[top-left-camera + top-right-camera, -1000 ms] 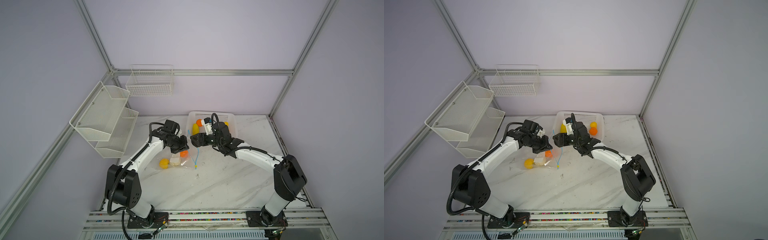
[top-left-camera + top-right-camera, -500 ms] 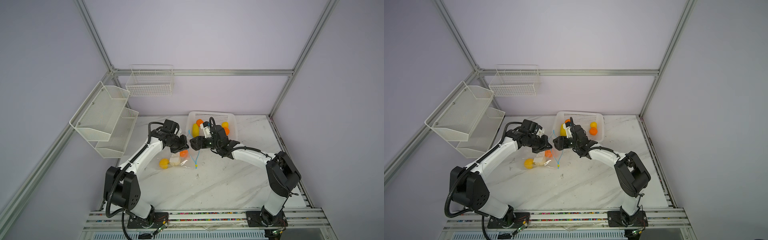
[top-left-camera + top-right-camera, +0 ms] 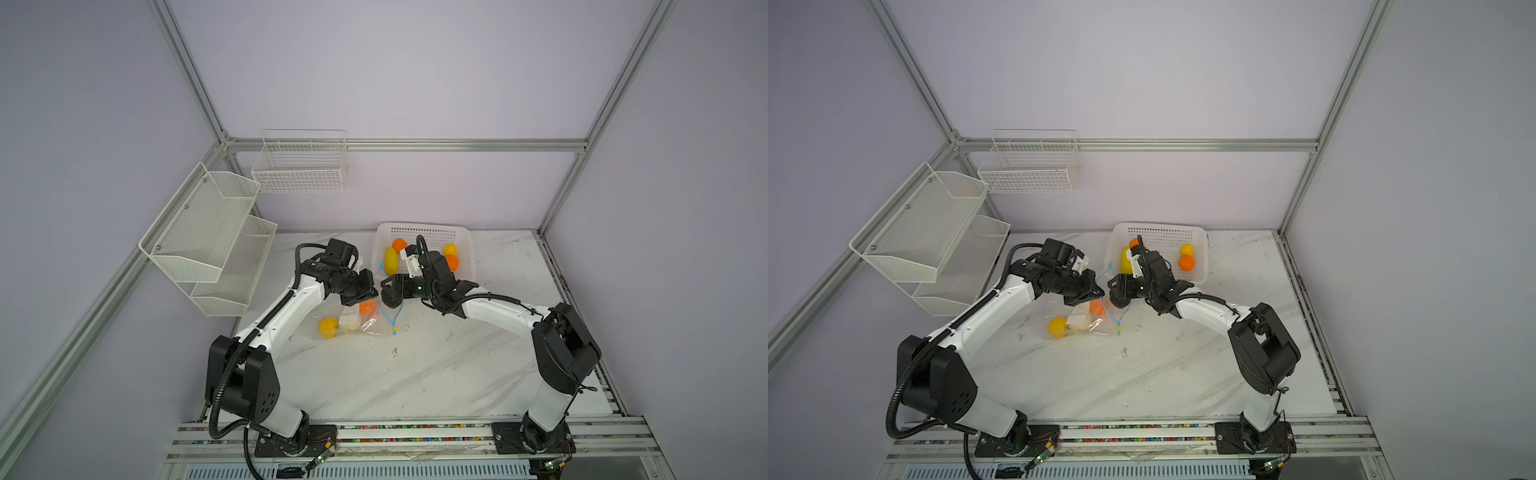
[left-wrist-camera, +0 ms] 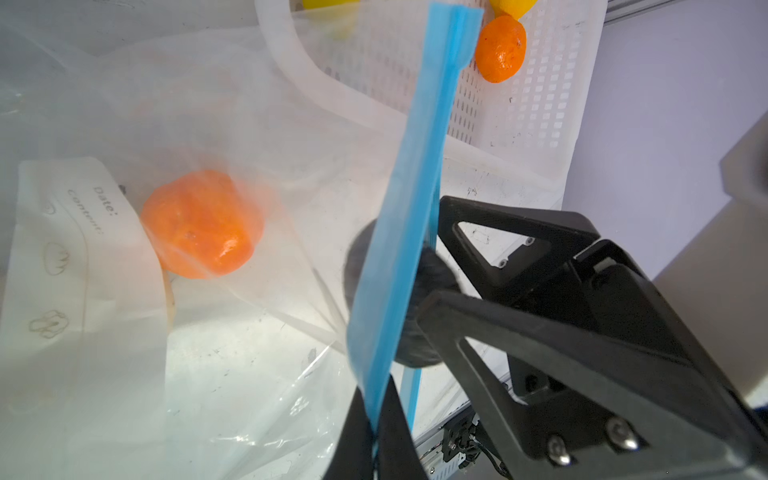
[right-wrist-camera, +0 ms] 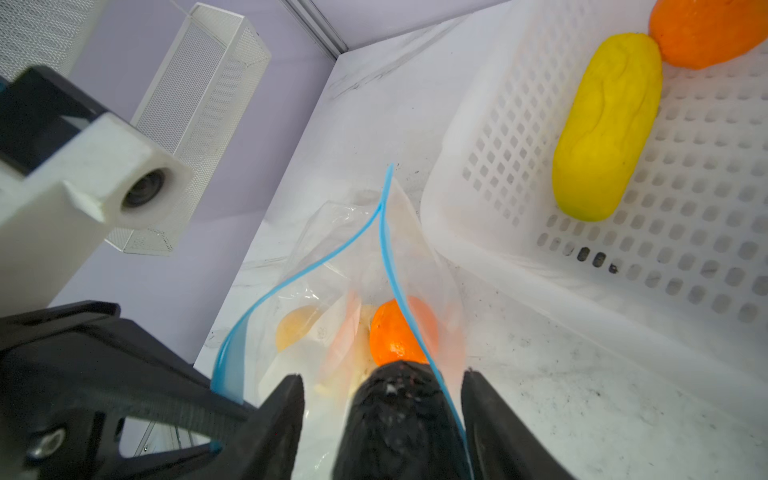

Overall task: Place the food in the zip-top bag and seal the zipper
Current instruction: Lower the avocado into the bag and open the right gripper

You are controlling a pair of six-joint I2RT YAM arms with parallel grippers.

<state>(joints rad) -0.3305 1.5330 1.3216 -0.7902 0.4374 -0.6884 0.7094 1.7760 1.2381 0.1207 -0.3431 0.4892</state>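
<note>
The zip-top bag lies near nine o'clock from the middle of the tabletop, with its mouth turned toward three o'clock. An orange ball, a cream lumpy ball and a yellow round sit inside it. My left hand is pressed together on the blue zipper, holding one lip up. My right hand has its fingers spread at the mouth, with the black lump between them. At twelve o'clock the white perforated basket holds a long yellow piece and more fruit. The tabletop is scuffed white marble with grey veins. Lilac walls and an aluminium frame close it in, with mesh shelves at ten o'clock and a wire basket at eleven.
</note>
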